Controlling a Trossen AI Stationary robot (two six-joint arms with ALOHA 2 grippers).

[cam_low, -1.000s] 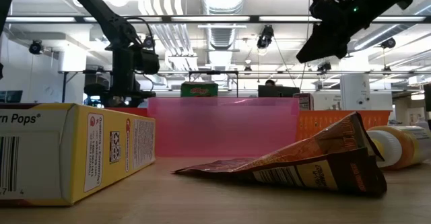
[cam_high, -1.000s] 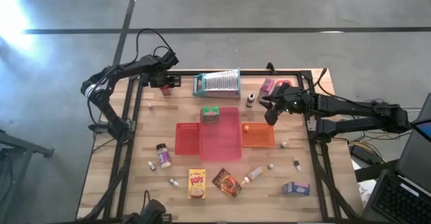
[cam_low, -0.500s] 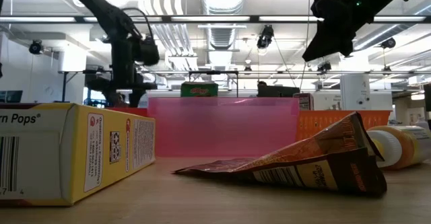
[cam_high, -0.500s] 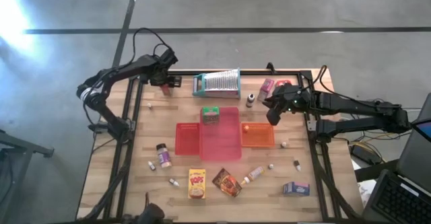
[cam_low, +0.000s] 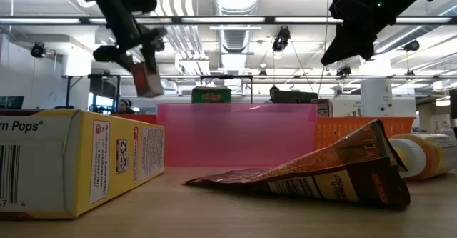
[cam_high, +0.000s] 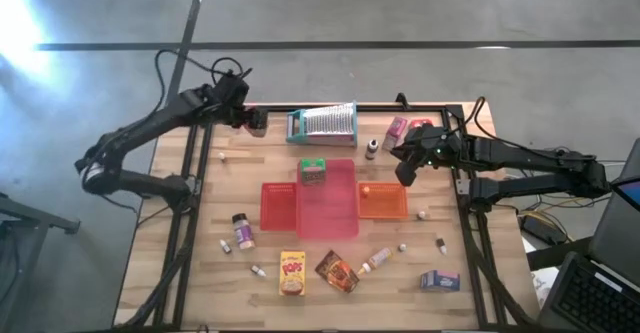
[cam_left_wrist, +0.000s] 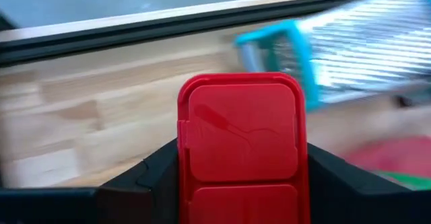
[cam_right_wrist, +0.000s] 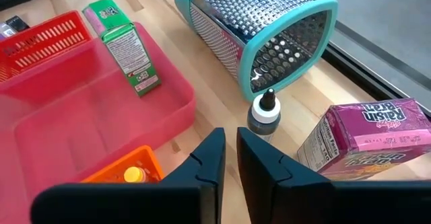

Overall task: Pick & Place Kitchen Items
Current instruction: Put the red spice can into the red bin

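Up close, the left wrist view shows the left gripper [cam_left_wrist: 239, 177] clamping a flat red plastic-lidded container [cam_left_wrist: 241, 143], lifted above the table's far edge beside the ribbed silver grater [cam_high: 322, 123], while the right gripper [cam_right_wrist: 229, 158] hangs nearly shut, empty, above the small dark-capped bottle [cam_right_wrist: 263, 113]

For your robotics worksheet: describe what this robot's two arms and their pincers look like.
Both arms are dark, slim and jointed, with black cables looping off them. The left pincer has two black angular fingers; the right pincer has two black tapered fingers. A small green light glows near the right wrist.
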